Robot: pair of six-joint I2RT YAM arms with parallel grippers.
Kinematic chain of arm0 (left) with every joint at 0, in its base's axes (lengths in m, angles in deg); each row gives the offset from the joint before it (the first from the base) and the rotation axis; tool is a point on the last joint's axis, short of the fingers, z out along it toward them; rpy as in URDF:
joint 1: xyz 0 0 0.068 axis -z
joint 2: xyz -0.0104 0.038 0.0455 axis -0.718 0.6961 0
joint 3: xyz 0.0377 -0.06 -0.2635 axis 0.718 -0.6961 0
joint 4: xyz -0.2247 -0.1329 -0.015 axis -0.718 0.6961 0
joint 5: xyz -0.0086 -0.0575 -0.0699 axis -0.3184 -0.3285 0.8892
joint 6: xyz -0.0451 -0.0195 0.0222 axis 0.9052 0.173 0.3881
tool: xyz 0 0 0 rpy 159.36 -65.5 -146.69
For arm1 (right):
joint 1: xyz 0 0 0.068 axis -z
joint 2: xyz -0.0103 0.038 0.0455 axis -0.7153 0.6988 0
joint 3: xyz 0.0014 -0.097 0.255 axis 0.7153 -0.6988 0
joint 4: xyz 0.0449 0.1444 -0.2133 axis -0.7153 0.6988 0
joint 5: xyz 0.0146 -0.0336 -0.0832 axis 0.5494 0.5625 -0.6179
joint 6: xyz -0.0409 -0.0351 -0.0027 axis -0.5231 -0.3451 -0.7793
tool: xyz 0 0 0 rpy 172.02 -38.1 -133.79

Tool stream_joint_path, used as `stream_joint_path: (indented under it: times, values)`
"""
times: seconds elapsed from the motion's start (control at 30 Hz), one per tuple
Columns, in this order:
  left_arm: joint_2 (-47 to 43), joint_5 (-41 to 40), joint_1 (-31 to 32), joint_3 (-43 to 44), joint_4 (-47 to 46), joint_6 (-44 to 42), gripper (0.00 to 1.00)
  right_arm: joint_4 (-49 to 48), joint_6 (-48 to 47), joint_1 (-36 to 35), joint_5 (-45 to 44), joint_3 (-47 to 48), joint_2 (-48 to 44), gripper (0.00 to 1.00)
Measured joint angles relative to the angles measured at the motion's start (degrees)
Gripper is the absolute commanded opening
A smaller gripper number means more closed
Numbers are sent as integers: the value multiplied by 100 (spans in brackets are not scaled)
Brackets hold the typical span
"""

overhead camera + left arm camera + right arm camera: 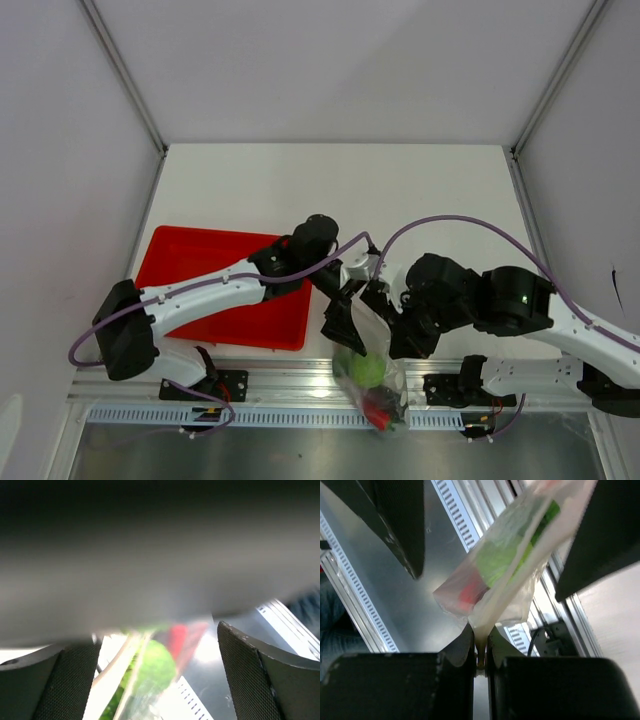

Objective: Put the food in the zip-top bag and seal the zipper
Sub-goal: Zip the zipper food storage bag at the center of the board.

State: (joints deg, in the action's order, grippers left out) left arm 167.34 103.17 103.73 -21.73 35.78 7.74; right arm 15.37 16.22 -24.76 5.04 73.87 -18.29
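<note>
The clear zip-top bag (375,385) hangs over the table's near edge between the two arms. Inside it I see food: a round green piece (370,370) and something red (380,405) below it. My right gripper (480,635) is shut on the bag's edge, where a pale strip, the zipper (520,580), runs up from the jaws. I cannot tell whether it is sealed. My left gripper (152,637) is open, its fingers (260,670) standing either side of the bag (165,670) without touching it. In the top view the left gripper (343,325) sits just left of the right one (385,305).
A red tray (180,260) lies at the left under the left arm. A metal rail (290,385) and a slotted strip run along the near edge under the hanging bag. A blurred grey mass fills the upper part of the left wrist view.
</note>
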Motion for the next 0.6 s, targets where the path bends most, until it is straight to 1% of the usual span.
stream_joint_path:
  times: [0.03,0.13,0.17,0.2,0.23,0.3,0.33,0.43,0.5,0.57,0.6]
  values:
    - [0,79,0,-39,-26,2,92,37,-2,0,-4,0,4,0]
    - [0,232,0,-111,4,-13,80,149,-28,-11,-9,0,22,0]
    - [0,254,0,-111,72,-26,71,173,-42,-11,-13,0,26,0]
    - [2,264,0,-109,133,-70,65,195,-46,-13,-15,0,33,0]
    - [11,264,-2,-96,219,-125,53,219,-42,-15,-20,0,35,0]
    - [72,264,-2,-13,389,-216,42,282,-37,-15,-37,0,42,0]
    - [118,254,-4,46,470,-260,27,310,-39,-15,-52,0,39,0]
    - [225,188,-11,188,662,-356,2,374,2,-15,-125,0,39,0]
    - [275,61,-28,291,785,-404,1,411,46,-4,-236,2,22,1]
    - [299,-92,-55,348,872,-409,1,422,92,7,-400,7,13,12]
    - [289,-210,-70,348,890,-398,1,428,114,4,-511,11,13,19]
